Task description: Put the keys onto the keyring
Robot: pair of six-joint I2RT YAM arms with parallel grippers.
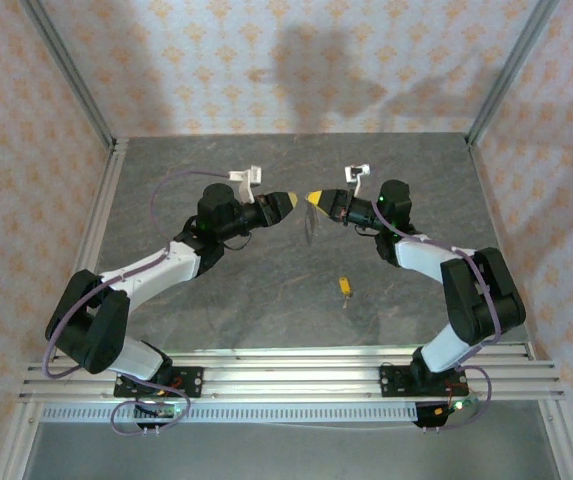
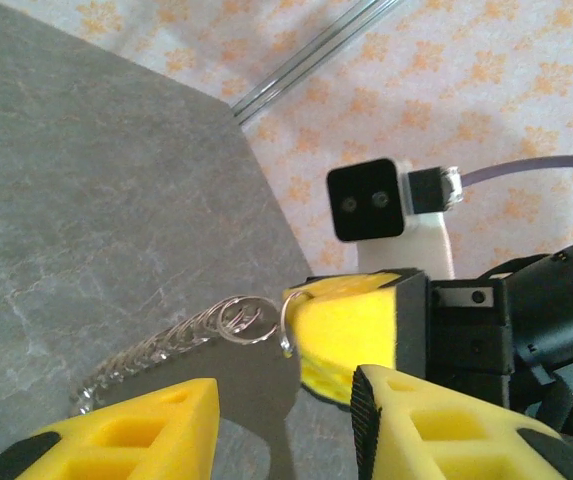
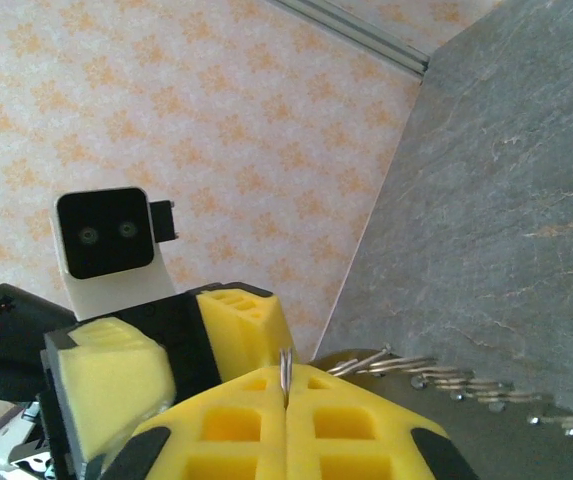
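While my right gripper point(image 1: 313, 198) clenches the keyring point(image 1: 309, 222) mid-table, the key point(image 1: 345, 287) lies flat at its 5 o'clock, axis 12-to-6, orange head far, nearer my right arm. From the left wrist, my left gripper point(image 2: 284, 388) gapes empty, with the ring's pale coil at lower left. From the right wrist, my shut fingers point(image 3: 346, 430) pinch thin wire, and the toothed row trails toward 3.

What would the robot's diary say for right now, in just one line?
left fingers: open, near keyring | right fingers: shut on keyring | key: lying on table, not on keyring
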